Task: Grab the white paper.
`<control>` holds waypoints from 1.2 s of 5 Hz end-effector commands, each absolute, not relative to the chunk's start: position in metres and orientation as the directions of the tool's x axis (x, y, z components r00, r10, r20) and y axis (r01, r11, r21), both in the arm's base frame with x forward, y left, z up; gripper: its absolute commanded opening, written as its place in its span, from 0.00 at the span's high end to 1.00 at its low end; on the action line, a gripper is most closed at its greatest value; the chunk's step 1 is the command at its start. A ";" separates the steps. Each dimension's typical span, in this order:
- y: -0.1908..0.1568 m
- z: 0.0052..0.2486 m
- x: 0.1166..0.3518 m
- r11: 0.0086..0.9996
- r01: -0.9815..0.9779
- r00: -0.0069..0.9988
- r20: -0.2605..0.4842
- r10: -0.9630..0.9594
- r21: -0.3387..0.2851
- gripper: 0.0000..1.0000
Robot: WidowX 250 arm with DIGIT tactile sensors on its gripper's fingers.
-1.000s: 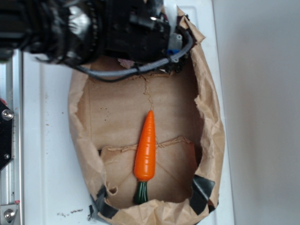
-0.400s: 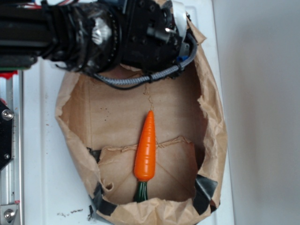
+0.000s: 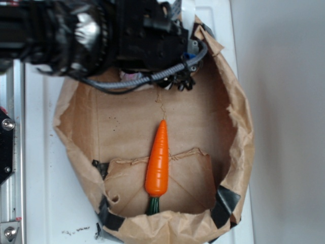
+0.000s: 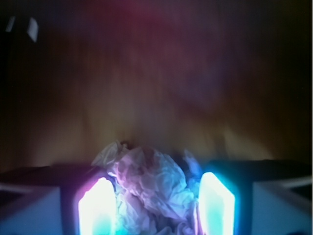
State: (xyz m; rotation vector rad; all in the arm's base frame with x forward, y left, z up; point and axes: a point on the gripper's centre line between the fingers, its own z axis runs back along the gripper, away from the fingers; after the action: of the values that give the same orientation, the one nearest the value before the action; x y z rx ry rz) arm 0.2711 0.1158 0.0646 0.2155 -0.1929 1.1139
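In the exterior view we look down on a brown paper bag (image 3: pixel 231 152) lying opened on the white counter (image 3: pixel 38 152), its torn rim forming a ragged ring. Our arm (image 3: pixel 76 35) reaches in from the upper left and covers the bag's top edge, with a grey cable (image 3: pixel 167 73) looping beneath it. An orange carrot (image 3: pixel 158 161) lies lengthwise on the bag's floor, well apart from the arm, with bare brown paper open on both sides of it out to the bag walls. Black tape (image 3: pixel 222 202) patches the lower corners. A metal rail (image 3: pixel 7 152) runs along the counter's left edge. From here we cannot see the claw's tips or the white paper; the arm hides them. In the wrist view the claw (image 4: pixel 155 203) shows two glowing fingers (image 4: pixel 96 208) standing on either side of the white paper (image 4: pixel 154 188), a crumpled wad filling the gap between them. The fingers sit just beside the wad, seemingly pressing its flanks, so we take the claw to be clenched on it. Beyond the wad the bag's wall is dim and blurred.
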 end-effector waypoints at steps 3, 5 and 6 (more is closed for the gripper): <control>0.116 0.195 0.258 0.697 -0.712 0.701 -0.133 0.701 -0.085 1.00; 0.081 0.218 0.249 0.737 -0.651 0.751 -0.013 0.660 -0.182 1.00; 0.068 0.220 0.245 0.751 -0.604 0.762 0.083 0.642 -0.265 1.00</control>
State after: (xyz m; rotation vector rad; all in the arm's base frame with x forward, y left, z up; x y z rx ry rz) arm 0.2482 0.0497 0.2029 -0.2295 -0.1094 0.7142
